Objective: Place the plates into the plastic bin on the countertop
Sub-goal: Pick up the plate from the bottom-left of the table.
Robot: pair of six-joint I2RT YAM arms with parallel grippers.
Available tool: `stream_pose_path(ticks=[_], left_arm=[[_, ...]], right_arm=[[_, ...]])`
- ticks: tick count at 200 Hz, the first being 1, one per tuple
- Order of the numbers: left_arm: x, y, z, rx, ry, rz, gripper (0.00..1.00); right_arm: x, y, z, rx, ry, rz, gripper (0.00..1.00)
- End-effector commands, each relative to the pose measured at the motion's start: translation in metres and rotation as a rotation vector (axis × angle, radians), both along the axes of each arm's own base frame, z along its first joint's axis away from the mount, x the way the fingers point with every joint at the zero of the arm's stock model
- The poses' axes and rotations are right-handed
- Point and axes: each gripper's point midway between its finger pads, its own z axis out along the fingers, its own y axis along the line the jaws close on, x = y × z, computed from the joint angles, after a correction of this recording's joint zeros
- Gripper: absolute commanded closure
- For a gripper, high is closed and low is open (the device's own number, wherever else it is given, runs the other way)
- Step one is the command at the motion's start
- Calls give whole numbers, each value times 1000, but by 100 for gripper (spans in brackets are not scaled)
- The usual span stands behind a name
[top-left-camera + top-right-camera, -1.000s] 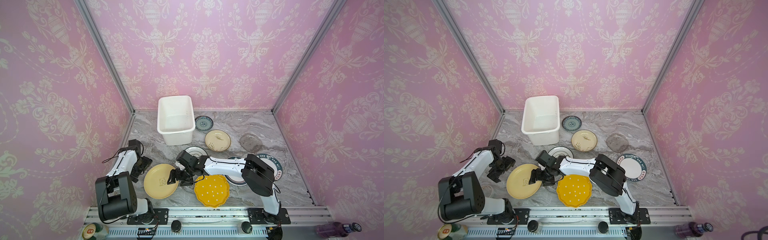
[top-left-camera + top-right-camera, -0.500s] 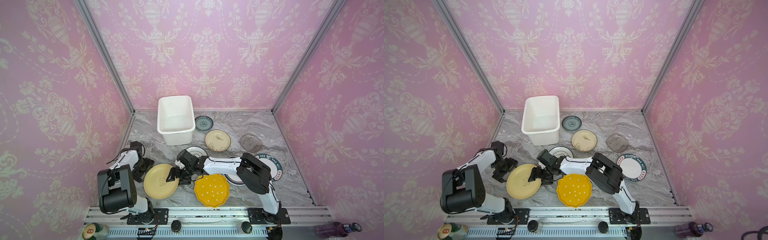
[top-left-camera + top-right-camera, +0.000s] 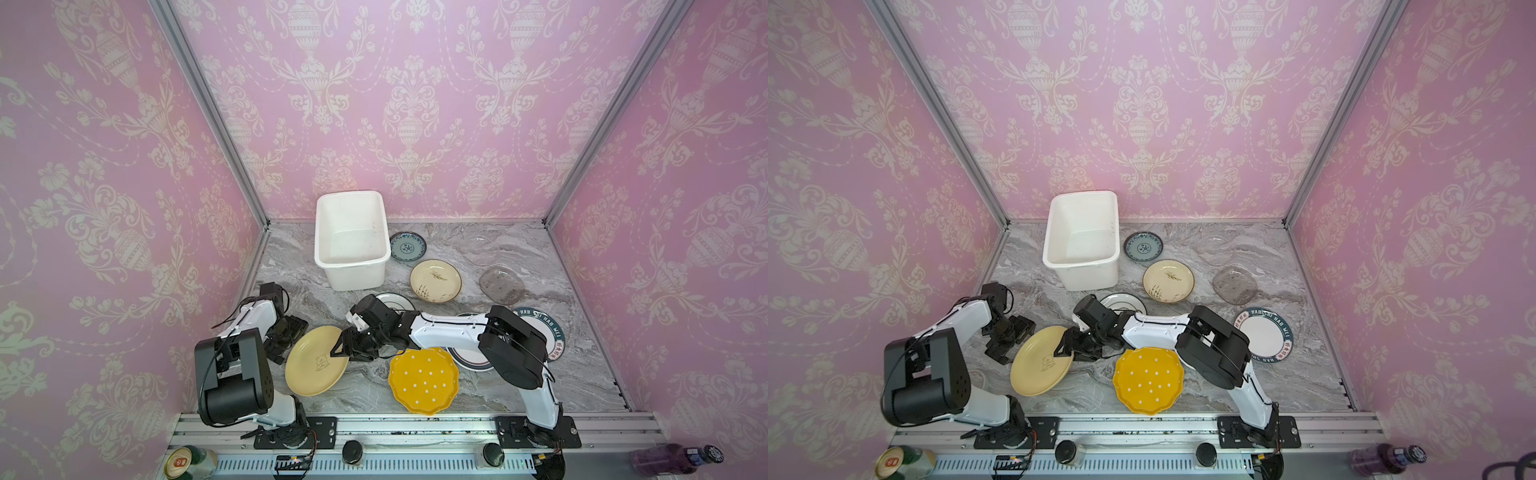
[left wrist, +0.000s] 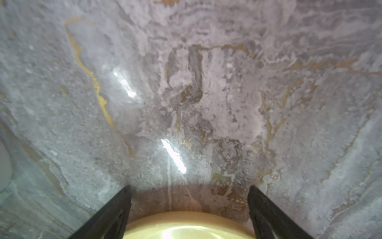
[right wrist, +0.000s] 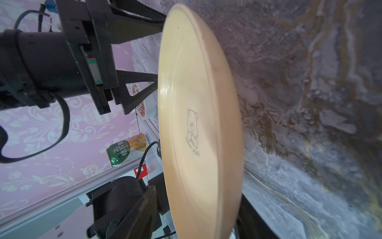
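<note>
**Both grippers at the pale yellow plate**

In both top views the pale yellow plate (image 3: 316, 365) (image 3: 1040, 365) lies at the near left of the countertop (image 3: 361, 395) (image 3: 1287, 374). It is well apart from the plastic bin (image 3: 351, 276) (image 3: 1088, 276), which stands at the far side. The right gripper (image 3: 347, 355) (image 3: 1069, 355) is at the plate's right rim. The left gripper (image 3: 289, 340) (image 3: 1013, 343) is at its left rim, fingers spread.

In the left wrist view, the left gripper (image 4: 189, 187) has its two fingers wide apart over the countertop (image 4: 206, 82). The plate's rim (image 4: 186, 227) shows between them, and nothing is clamped.

In the right wrist view, the plate (image 5: 198, 103), printed with a small bear, fills the middle. The right gripper (image 5: 198, 192) has one finger over the plate's face and the other under its rim. The fingers are partly apart, and I cannot tell whether they pinch the plate. The left gripper's fingers meet the opposite rim.
</note>
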Motion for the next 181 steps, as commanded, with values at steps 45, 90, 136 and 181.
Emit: stream_pose_path(ticks=[45, 90, 136, 181], left_arm=[[-5, -10, 3, -54, 5, 8, 10], [9, -9, 21, -52, -67, 19, 10], [40, -7, 66, -51, -234, 38, 3], [62, 0, 128, 4, -473, 97, 2]], right_arm=[[16, -3, 20, -34, -84, -42, 69], [16, -18, 24, -113, -117, -42, 85], [15, -44, 43, -210, -189, -19, 98], [15, -88, 97, -298, -333, 6, 100]])
